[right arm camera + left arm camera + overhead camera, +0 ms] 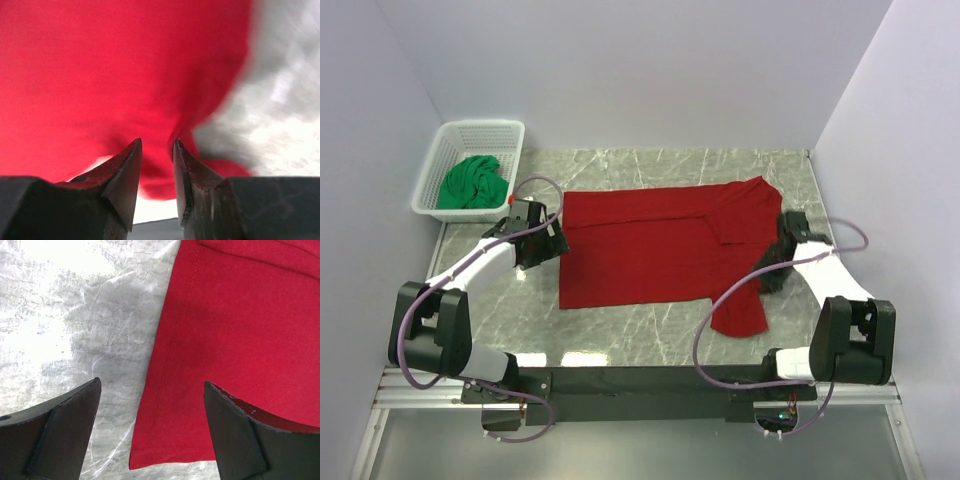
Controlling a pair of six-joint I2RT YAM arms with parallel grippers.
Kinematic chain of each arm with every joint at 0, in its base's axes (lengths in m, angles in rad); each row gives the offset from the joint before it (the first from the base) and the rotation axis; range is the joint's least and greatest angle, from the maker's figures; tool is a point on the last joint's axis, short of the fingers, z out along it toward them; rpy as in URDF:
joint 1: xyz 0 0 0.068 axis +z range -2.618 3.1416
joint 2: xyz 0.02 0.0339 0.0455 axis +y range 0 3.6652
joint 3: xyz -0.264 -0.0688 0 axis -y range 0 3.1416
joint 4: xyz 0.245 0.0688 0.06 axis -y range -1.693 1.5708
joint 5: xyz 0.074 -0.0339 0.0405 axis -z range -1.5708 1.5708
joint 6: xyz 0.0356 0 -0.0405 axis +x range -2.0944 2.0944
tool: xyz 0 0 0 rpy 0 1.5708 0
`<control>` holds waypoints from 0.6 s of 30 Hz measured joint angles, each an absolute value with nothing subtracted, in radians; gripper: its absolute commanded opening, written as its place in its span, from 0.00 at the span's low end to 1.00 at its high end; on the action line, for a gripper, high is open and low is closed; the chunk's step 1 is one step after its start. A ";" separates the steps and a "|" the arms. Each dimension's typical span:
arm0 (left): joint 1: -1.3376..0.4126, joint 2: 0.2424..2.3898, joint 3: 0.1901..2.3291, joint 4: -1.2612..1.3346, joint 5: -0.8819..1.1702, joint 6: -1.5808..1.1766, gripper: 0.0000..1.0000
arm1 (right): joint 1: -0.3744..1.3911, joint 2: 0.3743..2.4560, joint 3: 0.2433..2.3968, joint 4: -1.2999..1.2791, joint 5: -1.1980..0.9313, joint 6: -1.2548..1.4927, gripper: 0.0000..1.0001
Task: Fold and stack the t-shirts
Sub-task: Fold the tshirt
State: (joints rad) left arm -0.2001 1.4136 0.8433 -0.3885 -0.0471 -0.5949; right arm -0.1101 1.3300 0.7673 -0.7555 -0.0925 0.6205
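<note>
1. Top view: the red t-shirt (640,250) lies spread mid-frame on the table (650,335). Its right side is doubled over and a sleeve trails toward the lower right. The green t-shirt (473,183) sits bunched in the basket (470,128) at upper left, so finish the red one first.
2. Left wrist view: your left gripper (152,430) is released, jaws wide, straddling the shirt's hem corner at lower centre. Come straight down and take that corner squarely before you close.
3. Right wrist view: it's blurred, but your right gripper (157,150) looks part open, with red cloth just beyond the tips. Grip the cloth, then carry it low and slowly so the fold lands flat.
</note>
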 measured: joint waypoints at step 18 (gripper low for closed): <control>-0.228 1.378 0.815 -0.389 -0.027 -0.596 0.90 | -0.176 1.298 0.822 -0.752 0.025 0.611 0.42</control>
